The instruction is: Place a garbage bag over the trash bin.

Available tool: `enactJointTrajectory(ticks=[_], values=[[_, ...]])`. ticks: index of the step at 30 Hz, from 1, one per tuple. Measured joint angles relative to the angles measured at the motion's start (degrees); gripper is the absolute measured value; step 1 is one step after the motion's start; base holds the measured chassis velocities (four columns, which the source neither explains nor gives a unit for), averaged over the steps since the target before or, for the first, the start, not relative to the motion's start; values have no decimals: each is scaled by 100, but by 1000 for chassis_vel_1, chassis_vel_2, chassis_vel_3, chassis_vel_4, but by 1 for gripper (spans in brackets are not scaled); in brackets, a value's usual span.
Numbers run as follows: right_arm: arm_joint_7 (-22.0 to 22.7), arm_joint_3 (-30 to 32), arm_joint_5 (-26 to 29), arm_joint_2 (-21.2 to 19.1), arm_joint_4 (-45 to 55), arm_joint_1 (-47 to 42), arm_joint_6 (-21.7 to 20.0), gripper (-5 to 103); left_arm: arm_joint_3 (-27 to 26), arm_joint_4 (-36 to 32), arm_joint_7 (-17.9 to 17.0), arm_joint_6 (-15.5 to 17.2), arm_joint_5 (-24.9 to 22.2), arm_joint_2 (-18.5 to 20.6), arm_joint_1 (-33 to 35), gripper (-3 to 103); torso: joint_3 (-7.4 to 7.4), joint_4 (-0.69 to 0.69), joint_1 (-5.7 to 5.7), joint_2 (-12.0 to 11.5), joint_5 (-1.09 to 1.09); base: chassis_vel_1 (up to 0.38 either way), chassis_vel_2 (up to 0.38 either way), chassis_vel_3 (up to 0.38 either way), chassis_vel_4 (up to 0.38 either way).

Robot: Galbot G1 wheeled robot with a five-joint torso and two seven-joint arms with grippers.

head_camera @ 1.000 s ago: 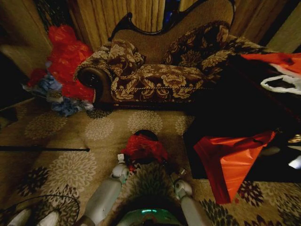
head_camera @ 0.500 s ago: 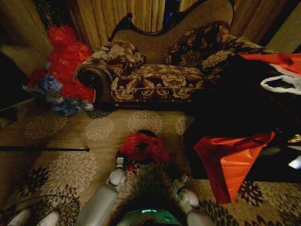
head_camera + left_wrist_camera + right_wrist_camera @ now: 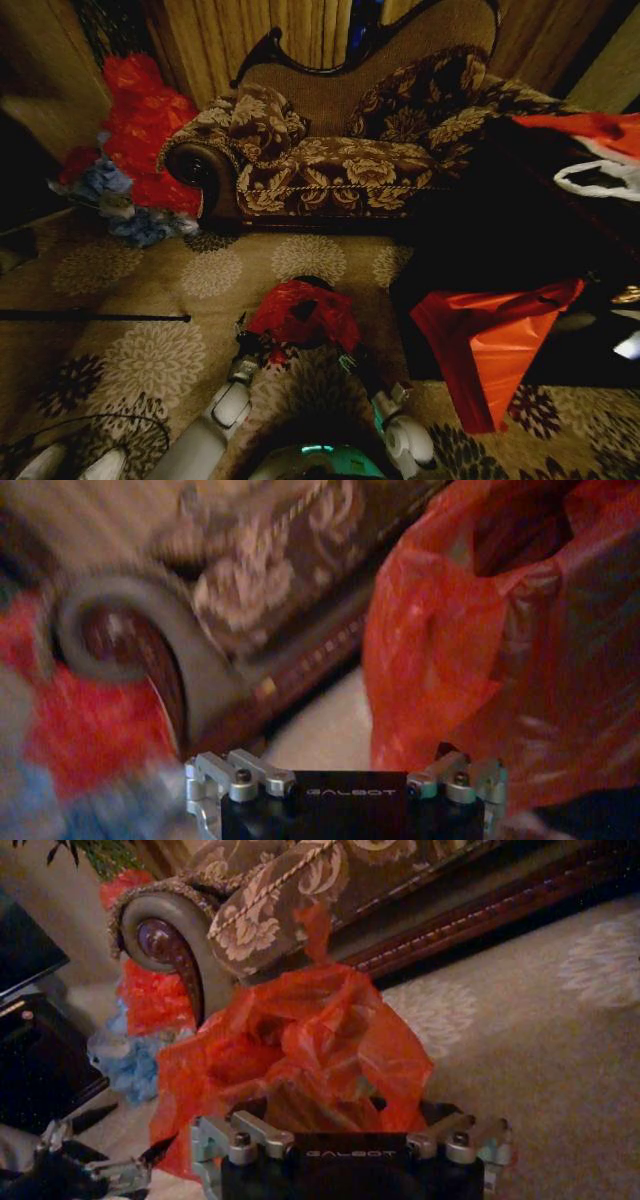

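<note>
The garbage bag (image 3: 303, 312) is a thin shiny red film bag, spread over the small black trash bin (image 3: 314, 283); only the bin's far rim shows behind it. My left gripper (image 3: 244, 340) is at the bag's near left edge, wide open. My right gripper (image 3: 347, 360) is at the bag's near right corner, open too. In the left wrist view the garbage bag (image 3: 470, 630) hangs stretched close beside the gripper mount. In the right wrist view the garbage bag (image 3: 300, 1035) rises straight from the mount, and the left gripper (image 3: 150, 1155) touches its lower edge.
A patterned sofa (image 3: 330, 165) stands beyond the bin. A heap of red and blue bags (image 3: 135, 130) lies at its left end. A large orange-red sheet (image 3: 490, 335) hangs off a dark table (image 3: 500, 240) on the right. A black rod (image 3: 95, 316) lies on the carpet at left.
Both grippers have risen and shifted a little sideways; both were shut and are now open. The bag has spread wider over the bin.
</note>
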Motion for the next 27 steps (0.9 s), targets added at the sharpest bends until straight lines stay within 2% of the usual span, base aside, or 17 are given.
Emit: enactJointTrajectory(ticks=[2,3,6,10,12,14,16,21,24,27], values=[[-8,-7,-4,1,29,-16,-14,99,-166,74,188,-366,613,0,-28,100,0,1,0,0,1,0,0,0,0],[-9,-7,-7,5,28,-16,-16,99,-173,74,262,-468,726,16,-47,100,0,0,0,0,1,0,0,0,0],[-8,-12,-9,23,29,-5,-27,100,8,-24,605,-698,837,161,-133,100,0,-1,0,0,2,0,0,0,0],[-8,-13,-16,32,63,-8,-30,100,182,-283,762,-690,871,318,-93,100,0,-1,1,0,-1,0,0,0,0],[-14,-14,-16,22,148,-45,-44,100,262,-852,802,-368,712,574,99,100,0,0,1,0,2,0,0,0,0],[-19,-13,-16,16,164,-56,-48,100,279,-1034,807,-241,624,653,168,100,0,0,1,0,1,0,0,0,0],[-33,-3,-29,12,162,-61,-47,100,298,-1504,869,151,338,888,296,100,0,1,0,0,4,0,0,0,0],[-31,-12,-39,24,140,-33,-46,100,381,-1538,1013,301,157,925,80,100,0,0,0,0,0,0,0,0,0],[-12,-73,-55,23,132,63,-74,100,452,-1422,1299,433,72,779,-223,100,1,-2,1,0,-1,0,0,0,0],[-7,-96,-57,0,139,91,-104,100,512,-1496,1398,541,16,778,-254,100,1,1,1,0,3,0,0,0,0]])
